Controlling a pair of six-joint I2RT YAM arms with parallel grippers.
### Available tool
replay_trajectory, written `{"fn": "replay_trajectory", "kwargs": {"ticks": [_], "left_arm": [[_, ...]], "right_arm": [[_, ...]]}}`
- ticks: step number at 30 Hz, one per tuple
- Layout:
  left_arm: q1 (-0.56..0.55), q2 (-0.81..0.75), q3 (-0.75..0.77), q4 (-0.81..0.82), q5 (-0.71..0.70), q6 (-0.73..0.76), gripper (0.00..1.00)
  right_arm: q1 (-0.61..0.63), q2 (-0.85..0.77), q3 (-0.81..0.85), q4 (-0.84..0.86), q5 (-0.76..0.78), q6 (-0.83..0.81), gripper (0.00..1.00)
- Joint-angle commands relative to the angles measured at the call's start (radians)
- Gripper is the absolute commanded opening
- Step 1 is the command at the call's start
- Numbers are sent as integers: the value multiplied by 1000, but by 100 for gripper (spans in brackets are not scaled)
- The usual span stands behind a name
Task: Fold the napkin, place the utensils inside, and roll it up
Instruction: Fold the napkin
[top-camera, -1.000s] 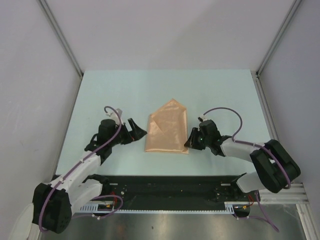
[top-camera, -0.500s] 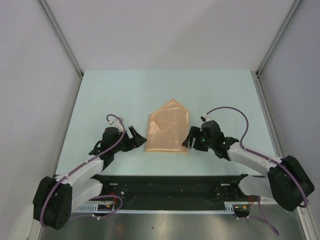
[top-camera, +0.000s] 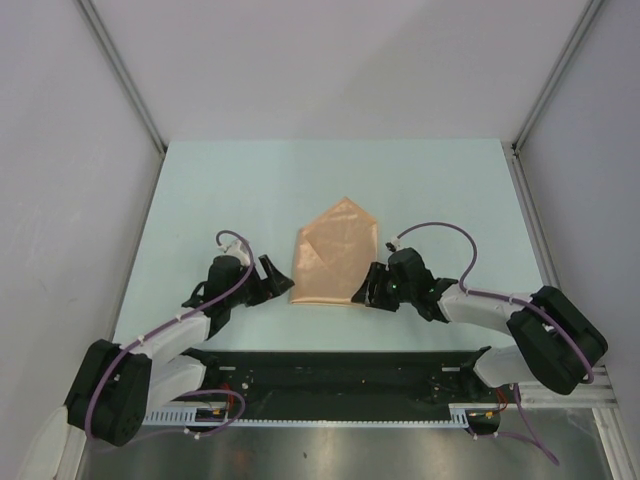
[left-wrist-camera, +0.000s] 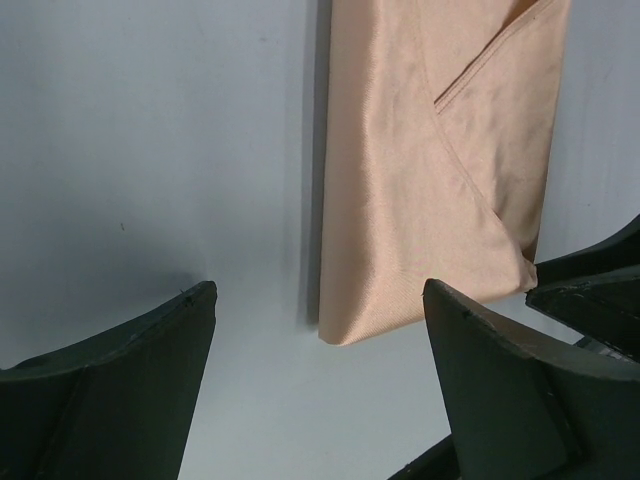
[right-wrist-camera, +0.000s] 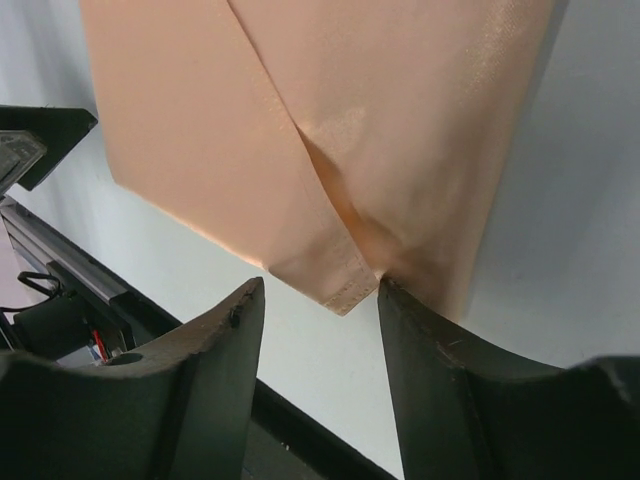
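The napkin (top-camera: 337, 256) is a peach-orange satin cloth, folded flat into a house shape with its point away from me. My left gripper (top-camera: 277, 279) stands open at its near left corner, which lies just ahead between the fingers (left-wrist-camera: 320, 292) without touching them. The napkin (left-wrist-camera: 432, 170) shows a diagonal folded flap here. My right gripper (top-camera: 367, 288) is open at the near right corner. A stitched corner of the napkin (right-wrist-camera: 330, 150) pokes between the fingers (right-wrist-camera: 320, 288), and the right fingertip touches the cloth. The utensils are out of view.
The pale table (top-camera: 250, 190) is walled by grey panels on three sides. A black rail (top-camera: 340, 375) with the arm bases runs along the near edge, close behind both grippers. My right gripper's fingers (left-wrist-camera: 590, 290) show at the right edge of the left wrist view.
My right gripper has slid left onto the napkin's near right corner and its jaws have spread from nearly shut. The left gripper has edged slightly closer to the near left corner.
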Motion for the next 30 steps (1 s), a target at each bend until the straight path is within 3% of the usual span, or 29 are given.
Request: {"fn": "replay_trajectory", "kwargs": {"ticks": [1, 6, 10, 14, 30], "left_arm": [[-4, -7, -1, 40, -4, -3, 89], [-4, -4, -7, 43, -2, 1, 88], [-4, 10, -18, 55, 10, 2, 85], [-4, 10, -33, 60, 13, -4, 81], [-24, 115, -136, 280, 116, -110, 65]], "right_arm": [[4, 14, 23, 41, 15, 4, 51], [-3, 14, 25, 33, 27, -4, 41], [-10, 10, 27, 30, 29, -12, 23], [-19, -9, 31, 6, 35, -20, 13], [-35, 0, 25, -14, 43, -44, 12]]}}
